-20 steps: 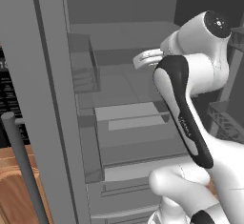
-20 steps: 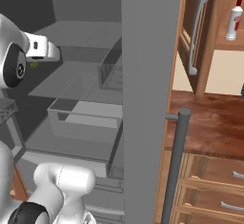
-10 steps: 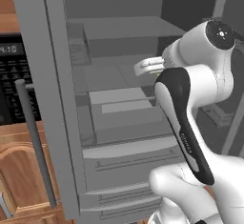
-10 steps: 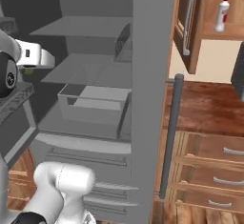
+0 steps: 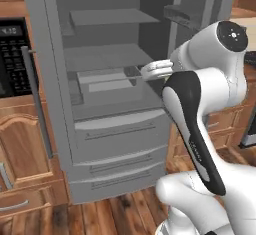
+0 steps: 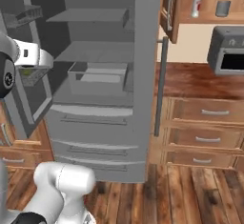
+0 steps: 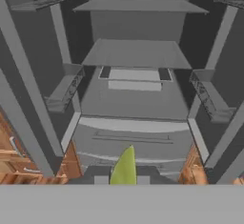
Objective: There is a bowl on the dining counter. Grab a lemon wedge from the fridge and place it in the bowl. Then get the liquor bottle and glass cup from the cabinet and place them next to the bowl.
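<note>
My gripper (image 7: 123, 180) is shut on the lemon wedge (image 7: 125, 167), a small yellow-green sliver standing up between the finger tips. Straight ahead the fridge (image 7: 135, 96) stands open, its grey shelves and lower drawers facing me. In the left base view my white hand (image 5: 151, 71) hovers in front of the fridge (image 5: 116, 129) at middle-shelf height, clear of the shelves. Up at the right, the liquor bottle (image 6: 196, 2) and the glass cup (image 6: 222, 8) stand side by side on the shelf of the open cabinet (image 6: 209, 19). The bowl and the dining counter are out of view.
Both fridge doors hang open, the left one (image 5: 46, 79) and the right one (image 6: 148, 51), each with a bar handle. A grey oven (image 6: 228, 56) sits on a wall counter over wooden drawers (image 6: 205, 132). A black panel (image 5: 12, 54) is at the left. The floor is wood.
Both base views have shifted: the base has backed away from the fridge, which now looks farther off and more central. The gripper stays shut on the lemon wedge.
</note>
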